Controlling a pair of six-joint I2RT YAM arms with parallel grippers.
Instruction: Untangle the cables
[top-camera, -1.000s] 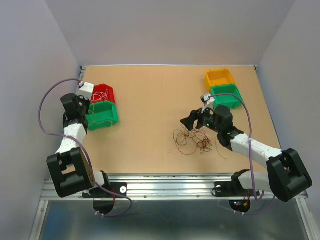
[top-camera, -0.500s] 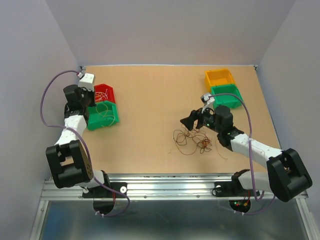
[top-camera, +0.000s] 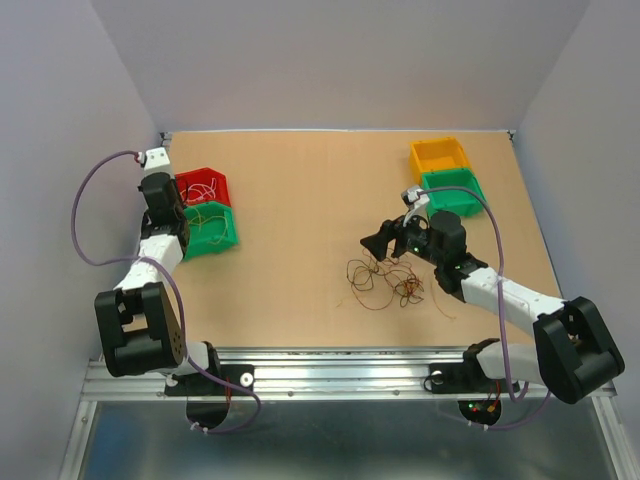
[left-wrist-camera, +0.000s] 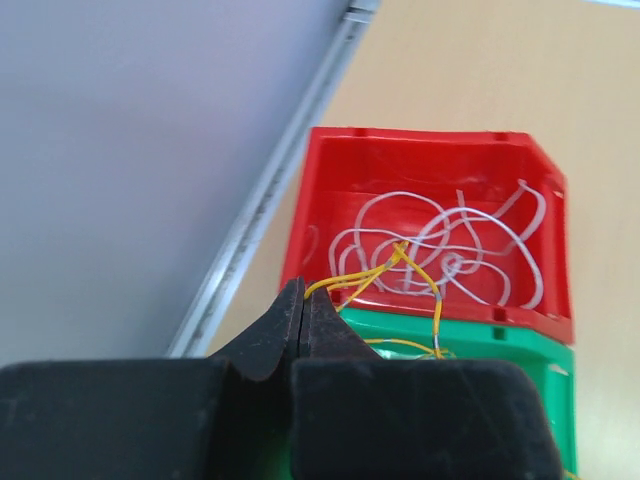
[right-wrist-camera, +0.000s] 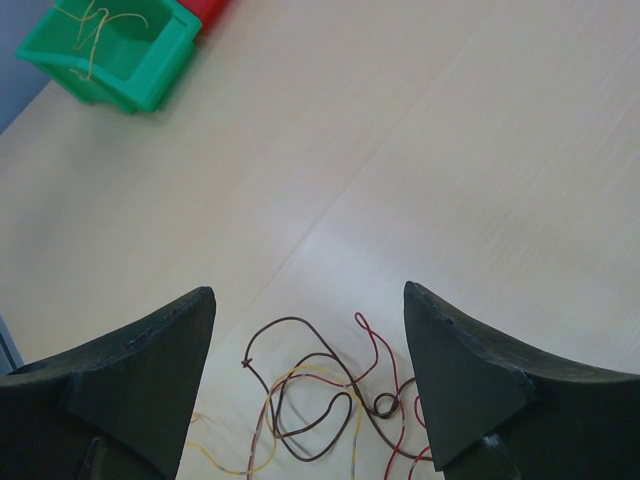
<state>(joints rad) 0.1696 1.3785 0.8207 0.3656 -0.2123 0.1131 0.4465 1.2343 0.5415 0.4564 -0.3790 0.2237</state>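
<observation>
Top external: four bins (top-camera: 416, 158), one tangle of cables (top-camera: 385, 283)

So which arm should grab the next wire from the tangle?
Right: the right tool hangs open above the loose tangle of thin coloured wires; the left tool is shut on a thin yellow wire by the red plastic bin.

We see the right gripper (right-wrist-camera: 308, 290) spread wide over tangled brown, red and yellow cables (right-wrist-camera: 318, 388) on the table (right-wrist-camera: 450, 150), a green bin (right-wrist-camera: 160, 70) well apart.
</observation>
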